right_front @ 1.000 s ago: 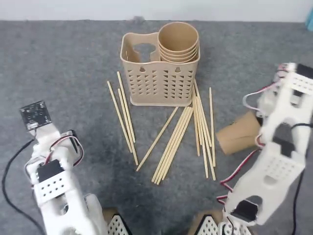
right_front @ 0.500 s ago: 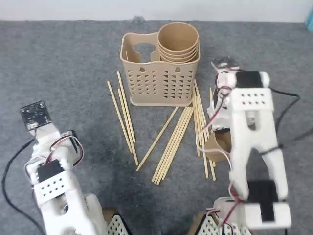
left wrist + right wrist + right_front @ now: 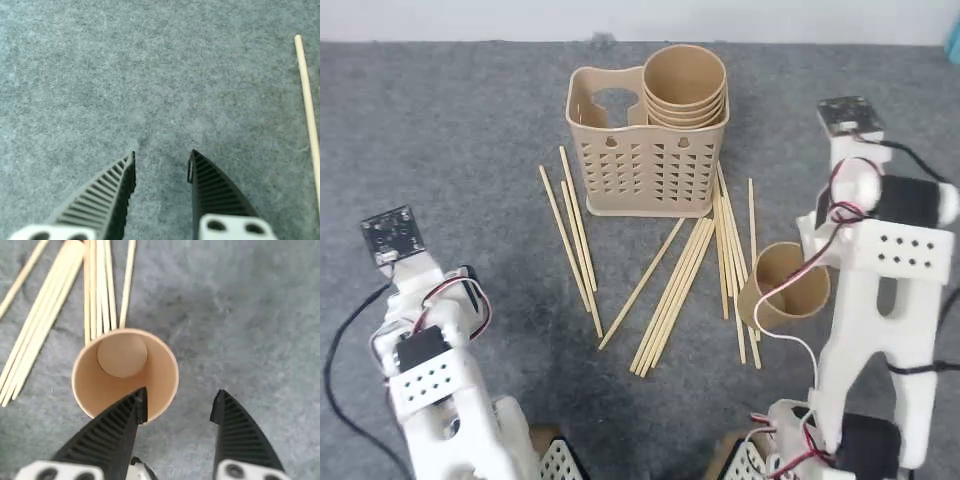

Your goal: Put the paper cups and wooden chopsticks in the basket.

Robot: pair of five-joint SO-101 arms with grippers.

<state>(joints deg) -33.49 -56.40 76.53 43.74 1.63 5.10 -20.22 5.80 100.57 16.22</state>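
Grey carpet covers the worktop [image 3: 450, 120], where a beige perforated basket [image 3: 640, 170] stands with a stack of paper cups [image 3: 684, 75] in its right compartment. Wooden chopsticks [image 3: 672, 285] lie scattered on the arms' side of the basket. One loose paper cup [image 3: 783, 285] sits among them off the basket's right corner, its mouth showing. The right gripper [image 3: 181, 392] is spread apart, one finger at the loose cup's rim. The left gripper [image 3: 163, 153], well off the basket's left, hangs parted above the carpet.
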